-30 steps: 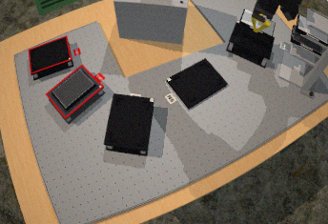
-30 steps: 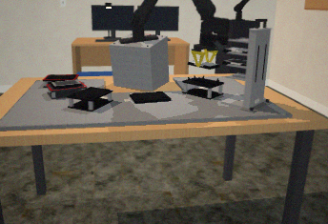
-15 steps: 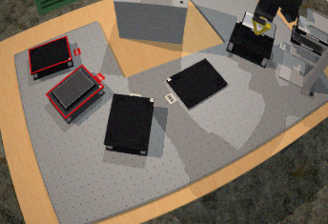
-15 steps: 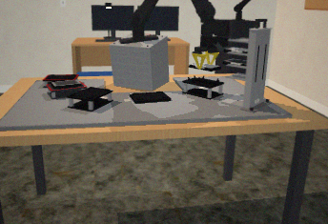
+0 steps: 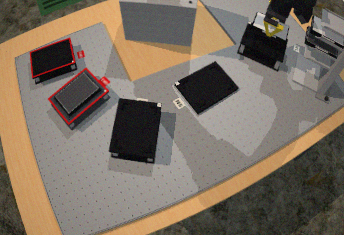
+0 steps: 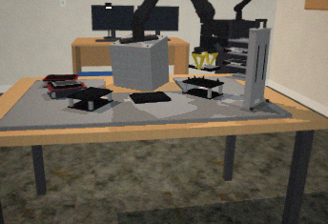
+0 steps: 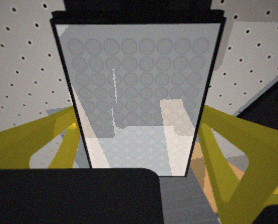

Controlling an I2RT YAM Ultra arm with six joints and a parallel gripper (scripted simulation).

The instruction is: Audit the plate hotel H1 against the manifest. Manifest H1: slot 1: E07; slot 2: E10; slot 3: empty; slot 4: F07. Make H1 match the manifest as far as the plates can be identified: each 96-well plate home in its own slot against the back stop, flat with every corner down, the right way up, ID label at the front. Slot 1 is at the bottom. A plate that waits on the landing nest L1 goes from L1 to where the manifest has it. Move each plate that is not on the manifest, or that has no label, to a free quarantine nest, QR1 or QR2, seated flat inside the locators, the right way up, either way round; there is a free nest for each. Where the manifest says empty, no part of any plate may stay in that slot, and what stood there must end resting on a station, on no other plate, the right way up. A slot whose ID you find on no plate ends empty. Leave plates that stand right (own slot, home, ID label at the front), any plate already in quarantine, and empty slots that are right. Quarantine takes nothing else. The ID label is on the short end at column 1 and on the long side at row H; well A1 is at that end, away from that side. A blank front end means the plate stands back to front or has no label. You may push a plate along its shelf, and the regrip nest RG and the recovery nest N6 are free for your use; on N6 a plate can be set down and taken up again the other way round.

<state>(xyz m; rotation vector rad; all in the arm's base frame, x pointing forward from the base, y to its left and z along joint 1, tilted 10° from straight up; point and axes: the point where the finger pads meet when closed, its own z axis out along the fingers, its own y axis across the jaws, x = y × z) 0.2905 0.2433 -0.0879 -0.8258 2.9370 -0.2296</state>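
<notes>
My gripper (image 5: 273, 32) (image 6: 205, 64) (image 7: 138, 111) is shut on the long sides of a clear-topped plate (image 5: 262, 19) (image 7: 135, 80) with a dark rim. It holds the plate level, wells facing up, a little above the raised black nest (image 5: 261, 51) (image 6: 204, 85) beside the hotel. No ID label shows on the held plate. The hotel H1 (image 5: 330, 77) (image 6: 256, 75) stands at the right; dark-edged plates show in it, but their slots and labels cannot be read. A dark grey plate (image 5: 77, 93) sits in one red-rimmed quarantine nest. The other red-rimmed nest (image 5: 52, 57) looks bare.
The low black nest N6 (image 5: 206, 87) (image 6: 150, 97) lies mid-table with no plate. Another raised black nest (image 5: 136, 129) (image 6: 91, 98) stands nearer the front and looks bare. The grey robot base block (image 5: 159, 21) (image 6: 140, 66) stands behind. The hotel's upright is close beside the gripper.
</notes>
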